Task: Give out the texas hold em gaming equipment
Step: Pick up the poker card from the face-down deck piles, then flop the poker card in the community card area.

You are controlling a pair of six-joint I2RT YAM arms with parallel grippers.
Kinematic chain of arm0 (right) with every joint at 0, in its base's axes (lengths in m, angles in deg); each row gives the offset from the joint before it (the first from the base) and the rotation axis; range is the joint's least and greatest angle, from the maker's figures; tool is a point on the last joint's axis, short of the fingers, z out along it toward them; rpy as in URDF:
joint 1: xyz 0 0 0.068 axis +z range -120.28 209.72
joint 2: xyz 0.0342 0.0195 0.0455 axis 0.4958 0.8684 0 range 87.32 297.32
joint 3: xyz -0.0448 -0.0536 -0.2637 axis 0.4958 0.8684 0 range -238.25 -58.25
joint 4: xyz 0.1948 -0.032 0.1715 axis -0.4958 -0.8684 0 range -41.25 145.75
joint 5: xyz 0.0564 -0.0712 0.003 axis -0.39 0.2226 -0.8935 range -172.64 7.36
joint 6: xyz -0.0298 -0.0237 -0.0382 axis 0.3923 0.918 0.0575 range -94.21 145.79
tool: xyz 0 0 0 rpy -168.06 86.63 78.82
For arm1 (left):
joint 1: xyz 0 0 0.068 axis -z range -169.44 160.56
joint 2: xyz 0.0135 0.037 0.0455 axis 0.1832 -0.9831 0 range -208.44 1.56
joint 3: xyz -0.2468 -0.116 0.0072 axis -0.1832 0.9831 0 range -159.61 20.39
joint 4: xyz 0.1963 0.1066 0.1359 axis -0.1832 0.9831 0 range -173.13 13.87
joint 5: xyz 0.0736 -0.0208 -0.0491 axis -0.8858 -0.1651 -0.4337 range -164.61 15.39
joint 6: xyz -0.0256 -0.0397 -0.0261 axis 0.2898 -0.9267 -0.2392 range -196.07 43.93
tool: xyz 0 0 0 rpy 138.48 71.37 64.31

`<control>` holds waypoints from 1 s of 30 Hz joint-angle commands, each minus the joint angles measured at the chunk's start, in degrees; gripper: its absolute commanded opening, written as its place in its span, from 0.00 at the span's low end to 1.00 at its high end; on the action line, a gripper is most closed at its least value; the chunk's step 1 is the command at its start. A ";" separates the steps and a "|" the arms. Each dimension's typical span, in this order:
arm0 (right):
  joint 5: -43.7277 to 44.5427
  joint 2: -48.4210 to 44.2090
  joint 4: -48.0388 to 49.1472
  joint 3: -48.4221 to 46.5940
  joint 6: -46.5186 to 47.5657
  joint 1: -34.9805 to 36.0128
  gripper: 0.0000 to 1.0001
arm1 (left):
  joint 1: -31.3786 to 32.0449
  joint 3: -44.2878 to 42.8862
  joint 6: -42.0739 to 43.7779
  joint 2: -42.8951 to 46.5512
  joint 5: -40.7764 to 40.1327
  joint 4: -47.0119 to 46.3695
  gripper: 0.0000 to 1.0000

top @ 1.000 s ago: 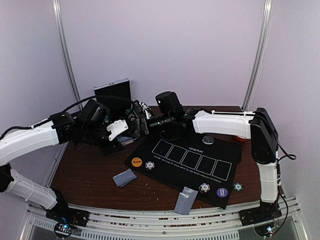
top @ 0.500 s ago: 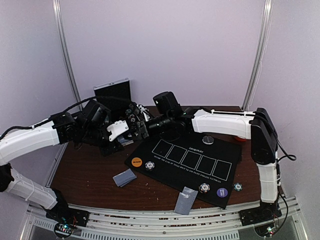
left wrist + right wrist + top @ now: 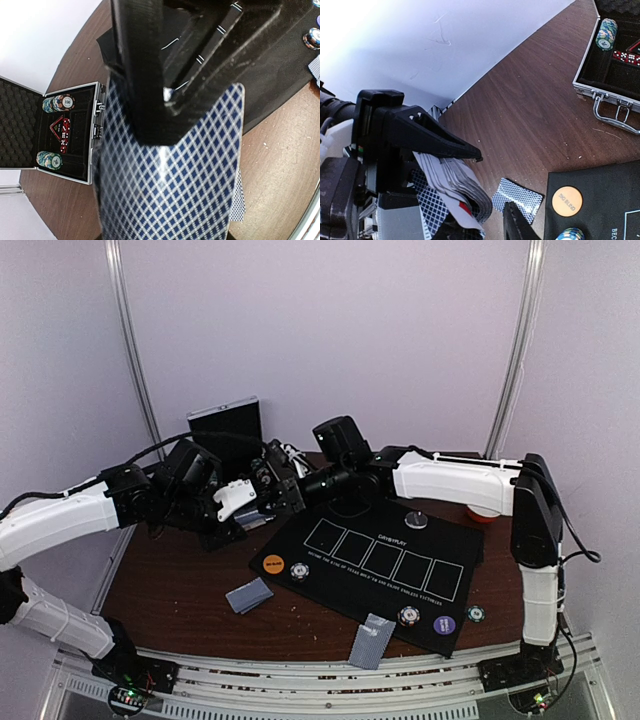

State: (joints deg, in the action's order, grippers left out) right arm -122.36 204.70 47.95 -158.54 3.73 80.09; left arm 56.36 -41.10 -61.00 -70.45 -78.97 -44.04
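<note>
Grippers meet in the overhead view: left gripper and right gripper sit nose to nose above the table's far left, just behind the mat's far corner; what lies between them is too small to make out there; on the mat are an orange button with a chip just beside it, a silver button near the far edge, and a second chip next to a purple button at the near edge; a third chip sits on the wood just off the mat's right side; a card pile rests on the wood left of the mat; a second pile lies at its near edge; an open case stands at the back.

Left wrist: the fingers are clamped on a deck of diamond-backed cards, held above the table; the case at left holds chip stacks and red dice.

Right wrist: the deck, fanned, sits in the left gripper; two dark fingertips of the right gripper show at the bottom edge, close to the deck; its jaws stand apart.
</note>
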 commanded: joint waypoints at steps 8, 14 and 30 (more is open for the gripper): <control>5.38 -4.70 -7.85 -0.98 3.77 -1.43 0.04 | 0.17 0.62 -0.76 0.64 -1.61 -3.06 0.39; 8.04 -7.12 -11.80 -1.01 6.77 -2.48 0.00 | 0.17 1.15 -2.14 0.22 -2.79 -3.38 0.39; 62.26 -6.86 -26.98 -6.27 22.61 -3.73 0.00 | -1.50 2.20 -6.18 0.47 -7.10 -4.67 0.40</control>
State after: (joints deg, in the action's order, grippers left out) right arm -80.83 195.85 24.41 -163.90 20.62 75.83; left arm 55.61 -39.24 -65.24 -70.45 -84.94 -45.22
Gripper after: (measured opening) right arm 0.018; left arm 0.397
